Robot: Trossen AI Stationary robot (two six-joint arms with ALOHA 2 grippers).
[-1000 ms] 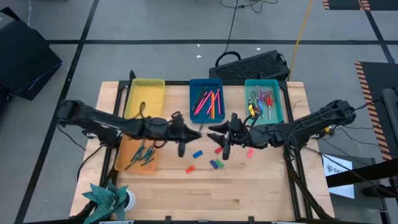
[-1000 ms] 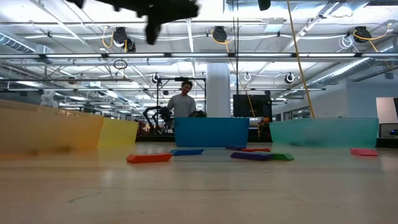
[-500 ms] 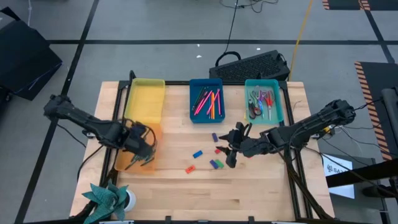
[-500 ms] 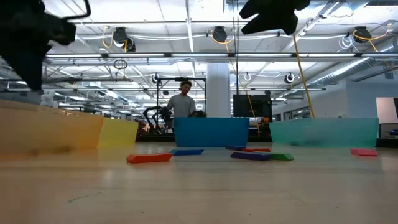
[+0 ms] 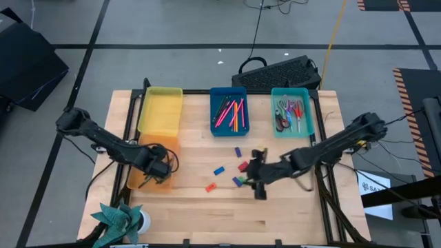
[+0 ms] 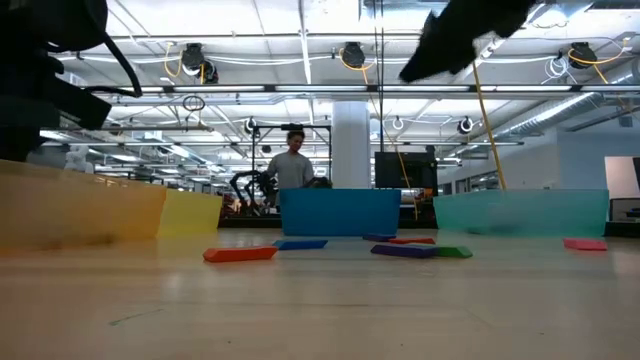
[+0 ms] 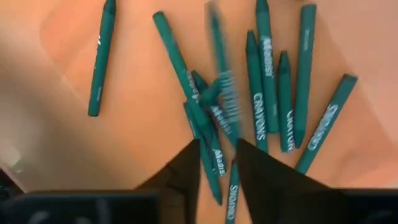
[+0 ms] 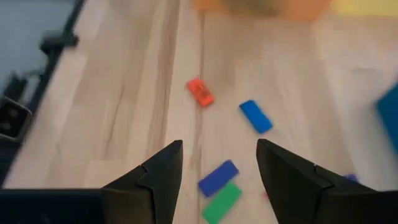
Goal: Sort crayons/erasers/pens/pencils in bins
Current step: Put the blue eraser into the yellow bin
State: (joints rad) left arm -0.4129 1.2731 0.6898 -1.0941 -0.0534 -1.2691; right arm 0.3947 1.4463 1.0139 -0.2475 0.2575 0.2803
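The erasers are lying loose on the bare worktop (image 5: 289, 213) just past centre toward 5 o'clock, below the blue bin (image 5: 228, 110): a red eraser (image 5: 211, 187), a blue eraser (image 5: 219, 171), a purple-and-green pair (image 5: 238, 181), another purple one (image 5: 238, 151) and a second red one (image 5: 243, 166). The pink one is not showing from above.

The right pincer (image 5: 258, 184) is hovering over this scatter at its 3 o'clock edge, fingers (image 8: 155, 180) part open and holding nothing, with the purple and green blocks between them in its wrist view. The left pincer (image 5: 160, 168) is sitting low in the orange bin (image 5: 132, 180) at 9 o'clock, fingers nearly together over green crayons (image 7: 258, 106); a blurred crayon beside them looks loose, so nothing seems held.

The erasers look light, stiff and flat, probably grippy rubber, so pinching one across its short width near the middle should hold. The purple and green pair are touching, which could drag both along. They lie low on the wood, so the fingertips must come almost to the surface.

There is open worktop toward 6 o'clock. The yellow bin (image 5: 160, 109) at 11 o'clock appears to be holding nothing; the teal bin (image 5: 306, 110) at 1 o'clock is closer to this arm, with walls to clear.
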